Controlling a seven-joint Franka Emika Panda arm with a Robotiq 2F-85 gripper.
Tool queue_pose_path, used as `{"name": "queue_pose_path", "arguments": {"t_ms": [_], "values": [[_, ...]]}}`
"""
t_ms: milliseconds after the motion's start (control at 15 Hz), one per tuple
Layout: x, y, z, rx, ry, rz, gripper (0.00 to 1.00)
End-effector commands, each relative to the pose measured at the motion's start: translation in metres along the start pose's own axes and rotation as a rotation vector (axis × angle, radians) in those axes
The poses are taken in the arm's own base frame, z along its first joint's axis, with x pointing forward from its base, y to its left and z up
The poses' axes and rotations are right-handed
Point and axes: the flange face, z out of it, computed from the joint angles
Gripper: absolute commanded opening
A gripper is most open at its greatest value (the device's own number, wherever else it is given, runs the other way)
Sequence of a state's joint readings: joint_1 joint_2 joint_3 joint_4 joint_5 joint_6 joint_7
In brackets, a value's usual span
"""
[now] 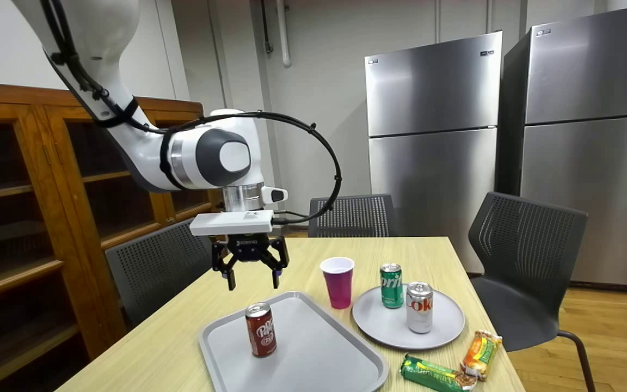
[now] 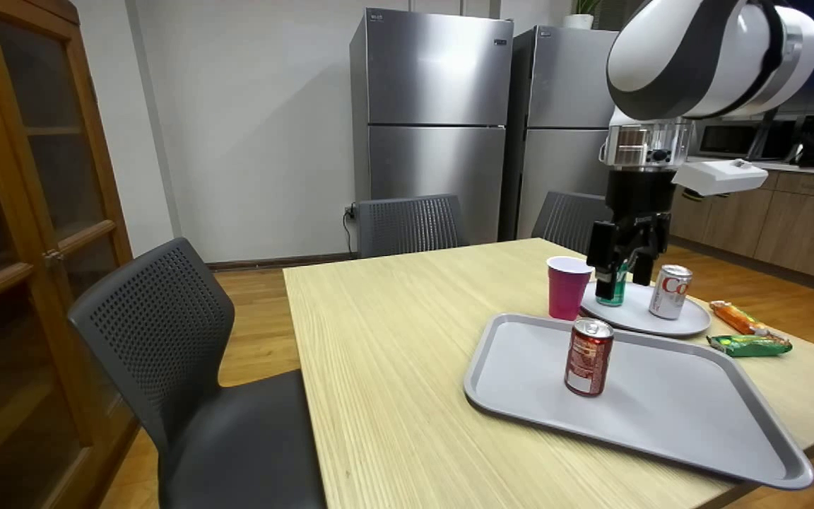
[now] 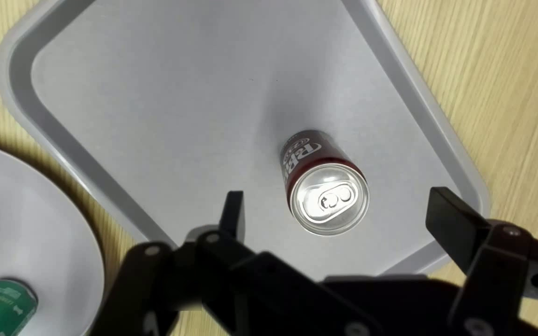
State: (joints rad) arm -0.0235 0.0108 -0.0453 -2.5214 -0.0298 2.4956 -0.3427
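While the gripper (image 1: 253,280) hangs spread in an exterior view, a soda can (image 1: 262,330) sits at its 6 o'clock. Pink cup (image 1: 338,286)'s at 3.

Wrist view — close above can (image 3: 326,184)

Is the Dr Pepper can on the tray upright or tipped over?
Upright: in both exterior views the Dr Pepper can stands on its base on the gray tray, silver end up.
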Motion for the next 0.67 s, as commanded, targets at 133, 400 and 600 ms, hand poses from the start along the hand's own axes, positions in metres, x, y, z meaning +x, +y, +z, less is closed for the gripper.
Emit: {"name": "queue_pose_path", "arguments": {"t_ms": [133,400,600], "values": [[0.0010,0.0001,0.0039,-0.008,-0.002,-0.003,1.00],[0.0011,0.0001,0.0041,-0.008,-0.002,-0.003,1.00],[0.0011,0.0001,0.0041,-0.008,-0.002,-0.003,1.00]]}}
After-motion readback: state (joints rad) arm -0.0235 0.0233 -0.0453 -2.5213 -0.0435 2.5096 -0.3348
